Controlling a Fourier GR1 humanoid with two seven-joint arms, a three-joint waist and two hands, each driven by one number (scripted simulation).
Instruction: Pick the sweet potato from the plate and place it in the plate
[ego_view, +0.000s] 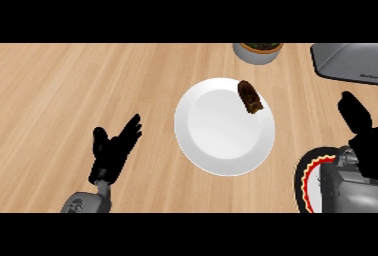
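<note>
Right hand (357, 120), fingers straight, hovers at three o'clock of white plate (214, 145); sweet potato (250, 96) lies at one o'clock; left hand (112, 147) spread.

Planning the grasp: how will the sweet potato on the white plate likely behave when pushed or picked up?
The sweet potato looks stiff and elongated, so it probably keeps its shape. Being rounded, it may roll sideways. It lies near the rim of the smooth white plate, so a push could slide it off.

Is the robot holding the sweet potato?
No, the sweet potato lies on the white plate, away from both hands.
</note>
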